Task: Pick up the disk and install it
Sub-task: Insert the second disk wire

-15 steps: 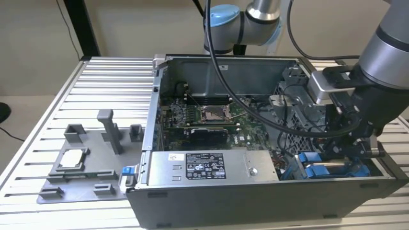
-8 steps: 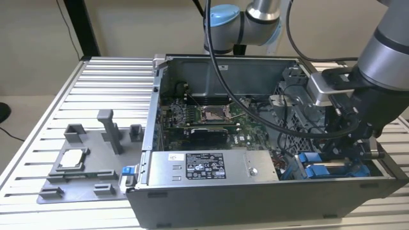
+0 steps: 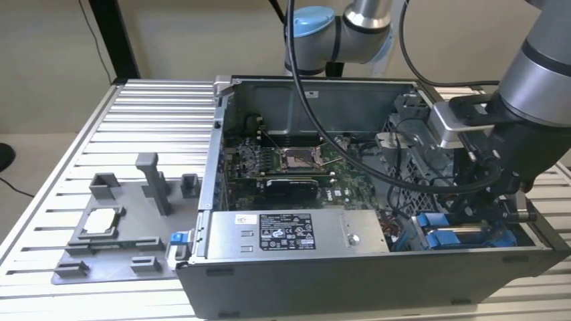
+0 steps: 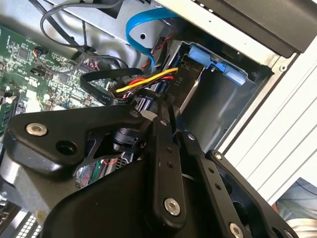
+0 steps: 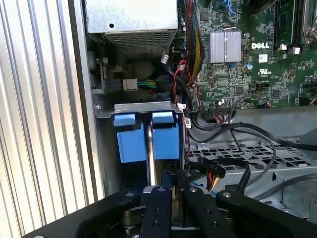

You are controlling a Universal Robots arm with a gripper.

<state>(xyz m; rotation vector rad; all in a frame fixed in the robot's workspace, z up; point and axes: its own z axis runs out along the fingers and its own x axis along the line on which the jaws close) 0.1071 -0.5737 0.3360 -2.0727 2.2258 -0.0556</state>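
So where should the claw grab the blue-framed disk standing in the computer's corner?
Probably by its upper edge, pinching the two flat sides, coming down from the open top. The disk stands on edge in a narrow bay of the computer case, so walls seem to block every other side.

Plain beige wall (image 3: 187, 37) behind, evenly lit, without strong shadows. Black vertical post (image 3: 114, 39) against it at the exterior view's left, thin black cable (image 3: 92, 30) hanging beside. Ribbed silver aluminium tabletop (image 3: 134, 120) across the foreground, grooves running sideways. Strip of pale floor (image 3: 23, 160) past the table's edge at the exterior view's left, with a dark rounded object (image 3: 4, 157) cut off by the frame. Same ribbed tabletop seen in both wrist views (image 5: 39, 124) (image 4: 282, 129), bright under flat light.
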